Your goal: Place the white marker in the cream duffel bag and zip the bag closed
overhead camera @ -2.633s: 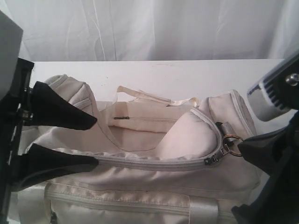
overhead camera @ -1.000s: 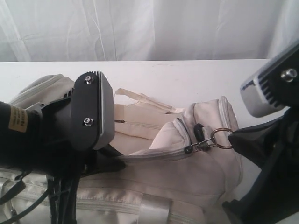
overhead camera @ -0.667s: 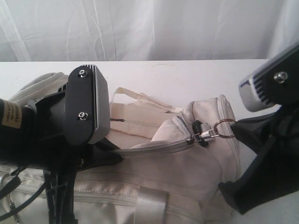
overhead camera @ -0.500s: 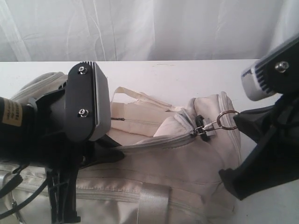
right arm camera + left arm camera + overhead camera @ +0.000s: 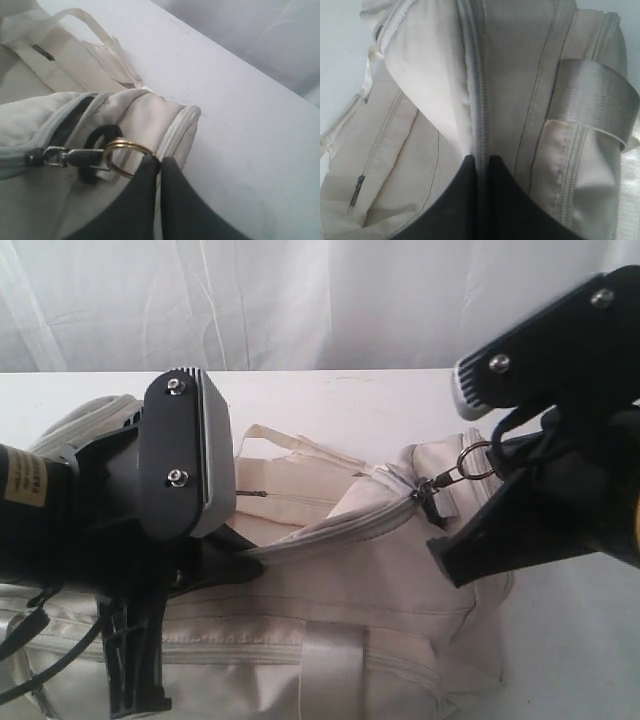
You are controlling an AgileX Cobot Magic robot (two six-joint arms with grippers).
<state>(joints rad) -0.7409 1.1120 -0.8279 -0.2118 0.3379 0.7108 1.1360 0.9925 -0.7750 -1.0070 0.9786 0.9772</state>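
Now the right gripper [image 5: 159, 161], pinched shut on the zip's ring [image 5: 127, 144], has dragged it toward the table's [image 5: 330, 400] far edge, while the left gripper [image 5: 481, 160] clamps the seam [image 5: 479, 100]. Still mostly unzipped, I'd say; the marker is out of sight, presumably inside.

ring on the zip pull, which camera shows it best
Right wrist view: the ring is close and sharp, pinched by the shut right gripper. The exterior view shows it small at the bag's end. The left wrist view misses it, showing only the zip in the left gripper.
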